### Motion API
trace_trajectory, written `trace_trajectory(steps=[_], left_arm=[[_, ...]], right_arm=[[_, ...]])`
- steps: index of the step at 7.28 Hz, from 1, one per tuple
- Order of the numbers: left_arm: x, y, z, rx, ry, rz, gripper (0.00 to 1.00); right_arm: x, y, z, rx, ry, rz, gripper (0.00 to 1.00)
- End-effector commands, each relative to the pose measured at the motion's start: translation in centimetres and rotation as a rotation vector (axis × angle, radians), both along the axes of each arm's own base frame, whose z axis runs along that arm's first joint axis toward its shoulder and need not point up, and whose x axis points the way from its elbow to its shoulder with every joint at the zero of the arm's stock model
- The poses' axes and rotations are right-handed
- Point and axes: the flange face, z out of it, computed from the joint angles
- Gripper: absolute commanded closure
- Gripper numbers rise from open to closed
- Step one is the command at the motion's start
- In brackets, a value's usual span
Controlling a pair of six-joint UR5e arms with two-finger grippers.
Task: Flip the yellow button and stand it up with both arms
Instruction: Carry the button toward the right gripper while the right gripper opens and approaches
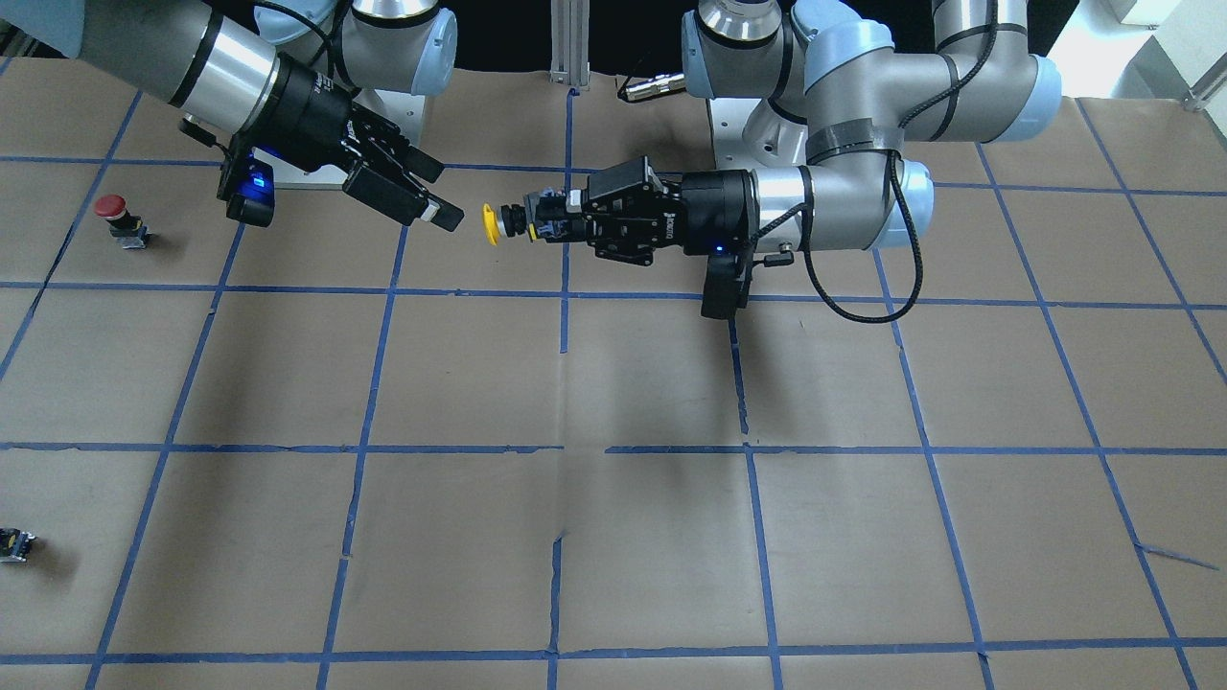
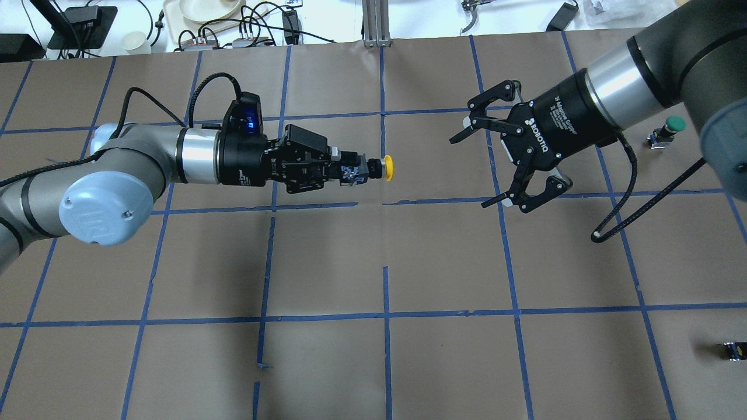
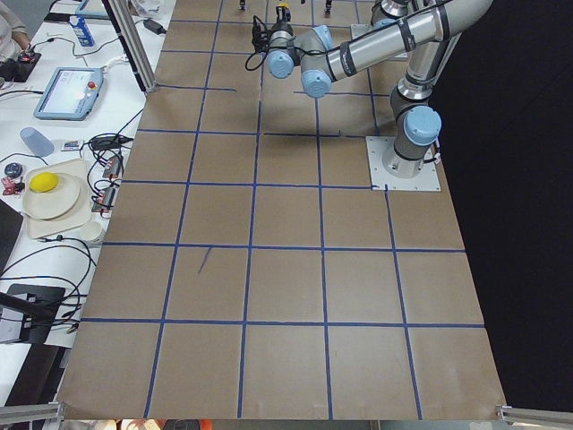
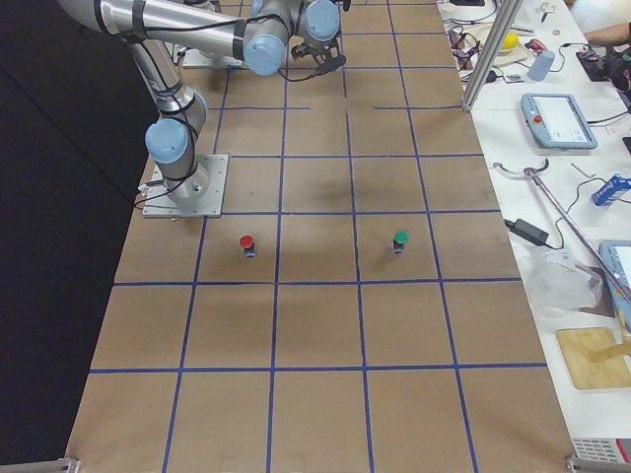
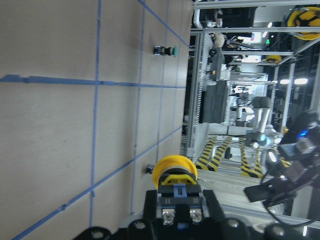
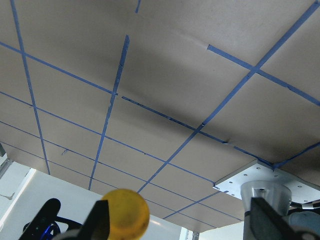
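Observation:
The yellow button (image 2: 388, 167) is held level above the brown table (image 2: 443, 262), its black blocky base in my left gripper (image 2: 350, 172) and its yellow cap pointing toward the right arm. The left gripper is shut on the base. In the front-facing view the button (image 1: 491, 225) sticks out of the left gripper (image 1: 551, 218). It also shows in the left wrist view (image 5: 174, 172). My right gripper (image 2: 468, 172) is open and empty, facing the cap a short gap away, also in the front-facing view (image 1: 449, 196). In the right wrist view the cap (image 6: 125, 212) lies near one finger (image 6: 100, 222).
A red-capped button (image 1: 113, 213) stands on the table on the robot's right side. A green-capped button (image 2: 671, 125) stands beyond the right arm. The small black part (image 2: 734, 350) at the edge of the front-facing view is the green-capped button's base. Blue tape lines grid the table.

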Motion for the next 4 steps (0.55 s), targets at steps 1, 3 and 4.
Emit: trace_trajectory(steps=[1, 3, 4], left_arm=[[-1.7, 0.7, 0.4, 0.001, 0.028, -0.02, 0.93], [-2.0, 0.7, 0.9, 0.009, 0.048, -0.018, 0.93], [-2.0, 0.6, 0.9, 0.009, 0.054, -0.016, 0.93]], right_arm=[[-0.4, -0.6, 0.7, 0.006, -0.06, -0.061, 0.0], [-2.3, -1.6, 3.0, -0.014, -0.073, -0.124, 0.0], [-2.0, -1.5, 2.6, 0.018, -0.11, -0.144, 0.0]])
